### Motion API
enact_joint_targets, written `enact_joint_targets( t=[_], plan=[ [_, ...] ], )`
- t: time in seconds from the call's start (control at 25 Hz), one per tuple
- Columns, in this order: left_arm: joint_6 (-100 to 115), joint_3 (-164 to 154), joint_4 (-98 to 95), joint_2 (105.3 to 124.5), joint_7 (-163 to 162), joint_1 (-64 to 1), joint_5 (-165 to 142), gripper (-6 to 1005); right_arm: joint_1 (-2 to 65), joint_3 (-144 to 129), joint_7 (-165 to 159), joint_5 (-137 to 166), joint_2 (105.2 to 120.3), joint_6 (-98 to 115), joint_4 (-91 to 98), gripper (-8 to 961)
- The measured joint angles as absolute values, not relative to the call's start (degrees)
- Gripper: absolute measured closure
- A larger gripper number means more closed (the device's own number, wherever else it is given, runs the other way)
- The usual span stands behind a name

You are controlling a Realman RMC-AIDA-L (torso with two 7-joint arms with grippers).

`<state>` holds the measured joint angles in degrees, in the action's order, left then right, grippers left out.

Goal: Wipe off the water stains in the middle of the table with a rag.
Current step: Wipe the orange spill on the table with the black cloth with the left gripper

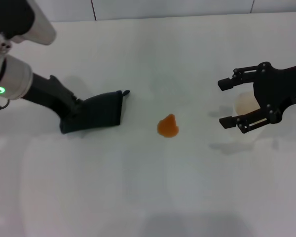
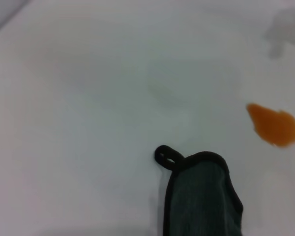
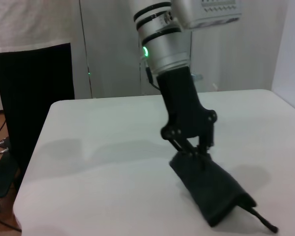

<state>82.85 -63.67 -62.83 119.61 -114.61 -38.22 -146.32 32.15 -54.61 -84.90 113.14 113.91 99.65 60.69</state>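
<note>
The rag is a dark folded cloth held over the white table, left of centre, with its loop tab pointing right. My left gripper is shut on the rag's left end. The right wrist view shows this grip and the rag. The water stain is a small orange blob right of the rag and apart from it. The left wrist view shows the rag, its loop and the stain. My right gripper is open at the right.
A pale translucent cup stands on the table at the right, partly hidden by the right gripper, between the lines of its two fingers. The table's far edge runs along the top of the head view.
</note>
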Motion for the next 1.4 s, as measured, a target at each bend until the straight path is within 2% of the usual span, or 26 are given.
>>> enact_joint_targets(
  t=[0.28, 0.6, 0.92, 1.4],
  plan=[
    [75.1, -75.3, -62.8, 119.62, -118.7, -38.3, -142.2, 904, 31.5, -54.1, -85.7, 113.1, 113.69, 100.3, 61.4, 95],
    [74.9, -83.3, -62.8, 119.62, -119.0, -40.2, -135.3, 905, 30.0, -49.1, -85.1, 113.1, 113.40, 103.5, 61.5, 96],
    [76.0, -88.6, -62.7, 119.60, -118.4, -38.7, -131.6, 905, 29.3, -47.9, -84.9, 113.3, 113.13, 103.8, 61.5, 96],
    [69.4, -81.3, -57.9, 119.29, -119.3, -37.3, -137.6, 906, 29.5, -49.1, -84.9, 114.2, 112.87, 103.8, 61.1, 95]
  ],
)
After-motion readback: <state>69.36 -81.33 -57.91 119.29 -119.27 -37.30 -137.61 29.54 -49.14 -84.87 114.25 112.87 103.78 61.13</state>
